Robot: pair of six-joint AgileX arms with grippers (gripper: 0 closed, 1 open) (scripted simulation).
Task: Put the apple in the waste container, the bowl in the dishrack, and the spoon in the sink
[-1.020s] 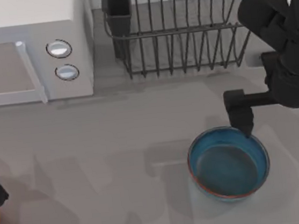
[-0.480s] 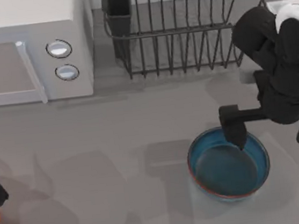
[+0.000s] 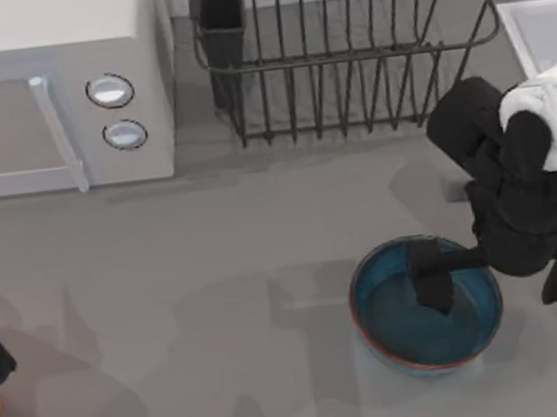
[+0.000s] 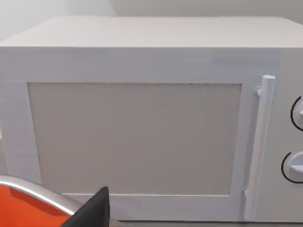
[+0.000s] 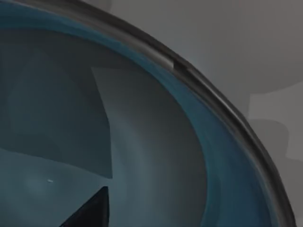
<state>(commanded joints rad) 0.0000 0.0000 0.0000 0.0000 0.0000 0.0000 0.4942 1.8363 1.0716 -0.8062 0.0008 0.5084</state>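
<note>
Currently right gripper (image 3: pixel 434 286) is dipping inside bowl (image 3: pixel 394 341) — finger spread indiscernible — bowl risks sliding if rim is nudged.

Kitchen counter — microwave (image 3: pixel 54 93), dishrack (image 3: pixel 341 50), sink (image 3: pixel 540 33) rim — simulated.

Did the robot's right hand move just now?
Yes. The right hand slid from the bowl's far rim, on the dishrack side, to over its inside.
</note>
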